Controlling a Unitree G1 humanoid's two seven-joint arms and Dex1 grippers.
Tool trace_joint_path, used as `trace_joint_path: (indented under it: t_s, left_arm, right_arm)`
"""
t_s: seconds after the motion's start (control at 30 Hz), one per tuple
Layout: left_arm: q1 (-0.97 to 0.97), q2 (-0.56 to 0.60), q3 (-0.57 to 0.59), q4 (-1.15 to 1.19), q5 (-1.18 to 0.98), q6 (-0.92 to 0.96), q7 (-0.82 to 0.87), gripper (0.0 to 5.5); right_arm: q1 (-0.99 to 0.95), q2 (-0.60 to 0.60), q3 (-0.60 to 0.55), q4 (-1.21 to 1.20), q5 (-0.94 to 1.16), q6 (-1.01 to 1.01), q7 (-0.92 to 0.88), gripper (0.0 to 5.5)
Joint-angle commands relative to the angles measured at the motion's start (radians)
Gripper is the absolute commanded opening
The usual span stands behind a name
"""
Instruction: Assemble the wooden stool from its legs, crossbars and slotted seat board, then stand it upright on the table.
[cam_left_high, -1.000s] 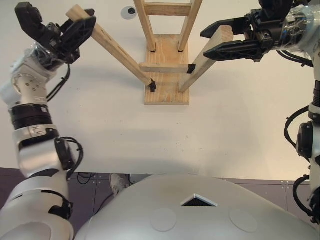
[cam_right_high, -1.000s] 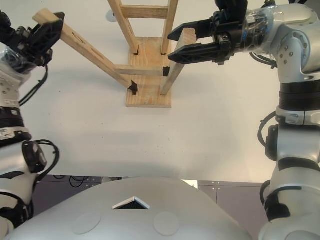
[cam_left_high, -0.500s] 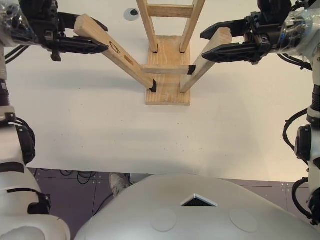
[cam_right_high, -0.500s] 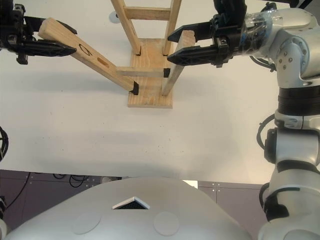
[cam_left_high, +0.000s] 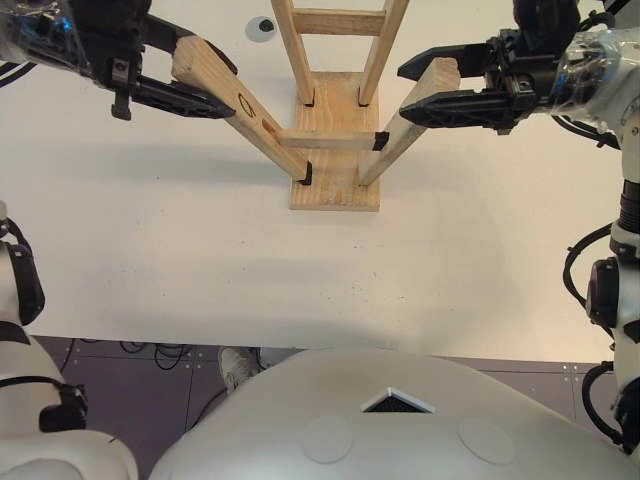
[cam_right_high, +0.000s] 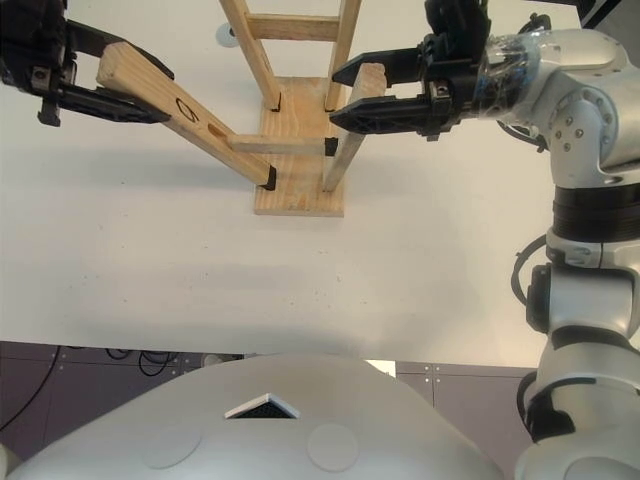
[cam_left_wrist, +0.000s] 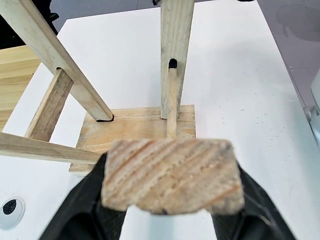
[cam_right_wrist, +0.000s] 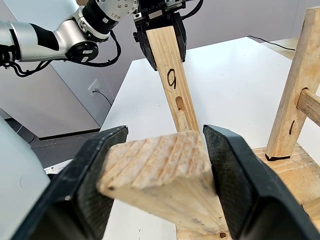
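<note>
1. White table (cam_left_high: 200, 250) spreads across the head views and carries the whole job.
2. Upside down near the table's far middle is the stool (cam_left_high: 335, 110), with its legs pointing up.
3. Its seat board (cam_left_high: 335, 195) lies flat on the table under the four legs.
4. The far left leg (cam_left_high: 293, 50) and far right leg (cam_left_high: 380, 45) rise from the board's far end, close to upright.
5. The near left leg (cam_left_high: 262, 125) leans outward to the robot's left, and its dark-tipped foot touches the board's left edge.
6. The near right leg (cam_left_high: 400, 135) leans outward to the right, foot on the board's right edge.
7. The left gripper (cam_left_high: 225, 88) is clamped on the raised end of the near left leg, one finger on each side.
8. The right gripper (cam_left_high: 405, 95) grips the raised end of the near right leg the same way.
9. A lower crossbar (cam_left_high: 330, 140) runs between the two near legs, with a dark patch where it meets the right one.
10. An upper crossbar (cam_left_high: 340, 20) joins the two far legs higher up.
11. A round cap (cam_left_high: 262, 25) sits in the tabletop just left of the far left leg.
</note>
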Motion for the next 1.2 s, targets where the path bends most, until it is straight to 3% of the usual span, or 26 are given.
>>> trace_joint_path:
  t_s: [0.03, 0.33, 0.47, 0.57, 0.63, 0.73, 0.9, 1.0, 1.1, 1.2]
  left_arm:
    - [0.055, -0.044, -0.047, -0.083, 0.030, 0.061, 0.028, 2.01]
    - [0.013, -0.112, -0.062, -0.193, 0.048, 0.190, 0.124, 2.01]
    - [0.128, -0.126, -0.136, -0.332, 0.077, 0.245, 0.179, 2.01]
    - [0.208, -0.145, -0.148, -0.337, 0.121, 0.144, 0.214, 2.01]
    - [0.194, -0.184, -0.088, -0.269, 0.098, 0.106, 0.248, 2.01]
    - [0.162, -0.199, -0.014, -0.212, 0.051, 0.110, 0.252, 2.67]
    - [0.142, -0.123, 0.080, -0.219, 0.013, 0.117, 0.204, 3.24]
    - [0.162, -0.055, 0.163, -0.235, -0.030, 0.139, 0.178, 3.24]
    - [0.197, -0.011, 0.322, -0.239, -0.126, 0.186, 0.188, 3.24]
    - [0.277, -0.043, 0.533, -0.254, -0.250, 0.296, 0.313, 3.24]
  right_arm:
    - [0.027, 0.020, 0.035, -0.004, 0.002, 0.042, -0.002, 2.56]
    - [0.025, 0.029, 0.041, -0.018, 0.008, 0.043, -0.013, 2.56]
    - [0.070, 0.043, 0.081, -0.068, -0.006, 0.034, -0.036, 2.55]
    - [0.117, 0.051, 0.119, -0.113, -0.020, 0.027, -0.054, 2.53]
    - [0.130, 0.062, 0.111, -0.125, -0.014, 0.027, -0.075, 2.53]
    - [0.116, 0.075, 0.089, -0.108, -0.001, 0.036, -0.105, 3.14]
    - [0.059, 0.076, 0.043, -0.074, 0.021, 0.048, -0.114, 3.94]
    - [0.033, 0.075, -0.009, -0.062, 0.051, 0.065, -0.119, 3.98]
    - [0.017, 0.070, -0.122, -0.098, 0.157, 0.125, -0.140, 3.98]
    - [-0.017, 0.083, -0.360, -0.099, 0.439, 0.227, -0.273, 3.98]
